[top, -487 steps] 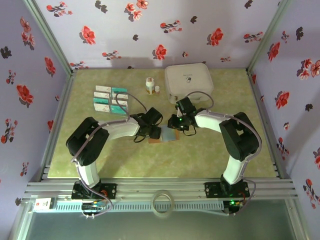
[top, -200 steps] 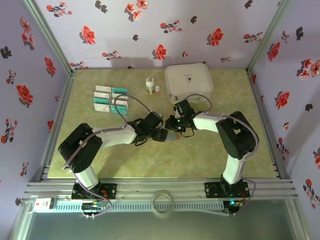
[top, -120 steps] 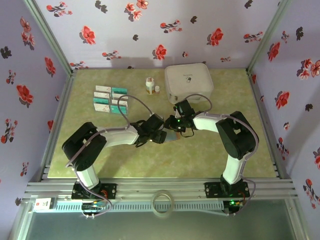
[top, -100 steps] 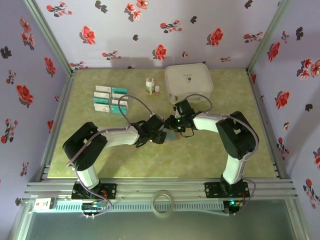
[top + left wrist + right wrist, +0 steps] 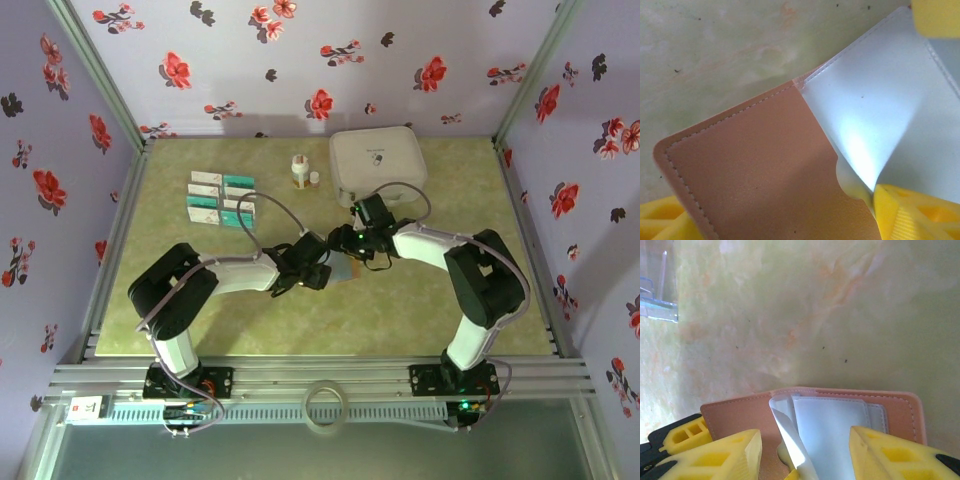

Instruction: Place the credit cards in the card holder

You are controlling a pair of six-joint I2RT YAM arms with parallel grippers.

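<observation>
Your left gripper (image 5: 775, 205) stands wide open at the reddish-brown stitched leather card holder (image 5: 755, 170) — nothing clamped. Your right gripper (image 5: 805, 437), opposite, is part open over its pale glossy flap (image 5: 830, 425), gripping nothing. Farther off, left: flat white and teal credit cards (image 5: 222, 198) in rows.

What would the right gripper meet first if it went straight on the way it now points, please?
Probably the card holder, its pale flap lying inside the right gripper; depth is unclear.
</observation>
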